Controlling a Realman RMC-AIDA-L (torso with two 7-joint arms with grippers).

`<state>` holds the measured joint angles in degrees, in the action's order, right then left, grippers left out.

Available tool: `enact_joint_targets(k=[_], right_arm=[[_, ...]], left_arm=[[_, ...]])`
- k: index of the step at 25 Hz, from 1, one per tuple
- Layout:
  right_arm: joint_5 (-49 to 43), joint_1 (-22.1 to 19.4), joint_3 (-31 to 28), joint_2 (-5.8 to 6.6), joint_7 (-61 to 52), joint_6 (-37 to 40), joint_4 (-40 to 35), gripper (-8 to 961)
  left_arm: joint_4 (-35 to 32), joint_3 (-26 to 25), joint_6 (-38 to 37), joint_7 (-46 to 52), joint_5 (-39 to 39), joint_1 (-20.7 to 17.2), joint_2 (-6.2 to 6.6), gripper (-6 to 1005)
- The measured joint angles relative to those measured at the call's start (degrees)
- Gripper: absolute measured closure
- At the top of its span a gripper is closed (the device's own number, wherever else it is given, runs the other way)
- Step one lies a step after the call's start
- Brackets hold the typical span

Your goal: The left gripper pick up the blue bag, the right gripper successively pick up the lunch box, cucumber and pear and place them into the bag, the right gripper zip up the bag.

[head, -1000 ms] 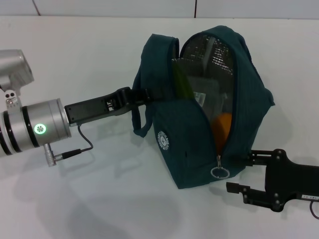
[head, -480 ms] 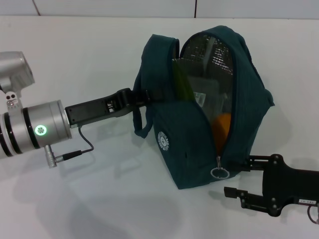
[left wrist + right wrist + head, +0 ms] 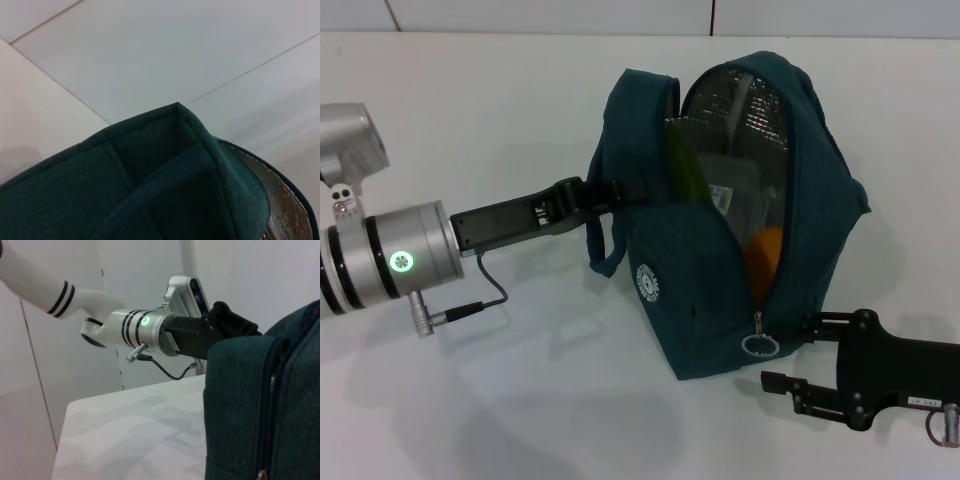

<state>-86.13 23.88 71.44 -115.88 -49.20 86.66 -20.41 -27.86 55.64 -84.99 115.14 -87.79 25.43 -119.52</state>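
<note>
Meanwhile, left pincer (image 3: pixel 610 190) grips blue bag (image 3: pixel 700 300); right pincer (image 3: pixel 790 350) gapes beside it.

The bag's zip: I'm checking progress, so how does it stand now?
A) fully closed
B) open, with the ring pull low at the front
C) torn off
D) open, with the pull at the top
B: the blue bag gapes, showing foil lining and the pear, with the ring pull low near the open right gripper.
</note>
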Motion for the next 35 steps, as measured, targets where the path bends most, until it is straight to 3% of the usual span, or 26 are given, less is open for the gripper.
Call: enact_joint_targets(k=[4, 12, 20, 31, 35], right_arm=[[1.8, 0.5, 1.7, -0.09, 0.1, -0.8, 0.7, 439], [8.6, 0.6, 11.2, -0.13, 0.2, -4.1, 0.3, 438], [11.0, 0.6, 11.8, -0.13, 0.2, -4.7, 0.3, 438], [12.9, 0.5, 11.7, -0.13, 0.0, -6.0, 0.8, 809], [12.9, 0.5, 11.7, -0.13, 0.0, -6.8, 0.8, 813]], left_arm=[[0.0, 0.0, 0.0, 0.0, 0.0, 0.0, 0.00, 946], [0.1, 0.0, 0.0, 0.0, 0.0, 0.1, 0.00, 946], [0.2, 0.0, -0.1, 0.0, 0.0, 0.1, 0.00, 946], [0.2, 0.0, -0.1, 0.0, 0.0, 0.1, -0.01, 945], [0.2, 0.0, -0.1, 0.0, 0.0, 0.1, -0.01, 945]])
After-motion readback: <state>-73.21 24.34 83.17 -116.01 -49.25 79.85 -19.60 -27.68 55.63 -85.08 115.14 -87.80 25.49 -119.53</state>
